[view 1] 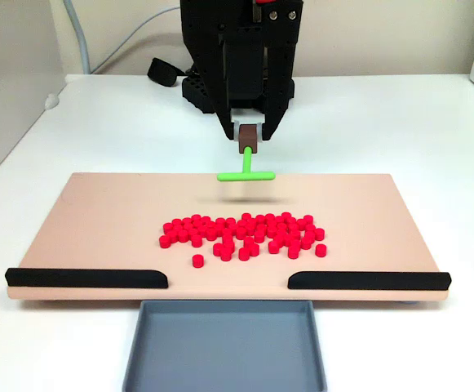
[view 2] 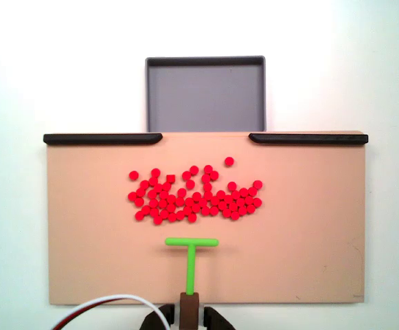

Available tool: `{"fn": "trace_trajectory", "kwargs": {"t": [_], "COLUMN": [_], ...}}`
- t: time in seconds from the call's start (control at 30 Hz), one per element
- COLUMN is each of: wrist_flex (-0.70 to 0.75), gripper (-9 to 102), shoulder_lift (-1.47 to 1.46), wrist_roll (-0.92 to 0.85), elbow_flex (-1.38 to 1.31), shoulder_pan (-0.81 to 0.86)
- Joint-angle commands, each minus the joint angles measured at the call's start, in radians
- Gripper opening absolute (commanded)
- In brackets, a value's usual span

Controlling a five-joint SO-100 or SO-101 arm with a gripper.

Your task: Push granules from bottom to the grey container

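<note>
Jaws pinching the green T-pusher [view 2: 191, 253], its crossbar should drop squarely behind the granules [view 2: 196, 196], then sweep toward the grey container [view 2: 205, 96].

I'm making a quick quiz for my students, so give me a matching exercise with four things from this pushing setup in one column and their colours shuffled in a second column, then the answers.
Things:
1. granules
2. T-shaped pusher held in the hand
3. container
4. strips along the board's edge

Colours:
A. grey
B. black
C. red
D. green

Pairs: 1-C, 2-D, 3-A, 4-B

The T-shaped pusher sits behind the granules; the strips flank the gap that leads to the container.
</note>
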Motion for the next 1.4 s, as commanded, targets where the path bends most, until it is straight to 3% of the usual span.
{"fn": "trace_trajectory", "kwargs": {"t": [0.0, 1.37], "wrist_flex": [-0.017, -0.138], "gripper": [0, 0], "shoulder_lift": [0.037, -0.034], "wrist_roll": [-0.015, -0.048], "elbow_flex": [0.012, 0.104], "shoulder_pan": [0.008, 0.032]}}
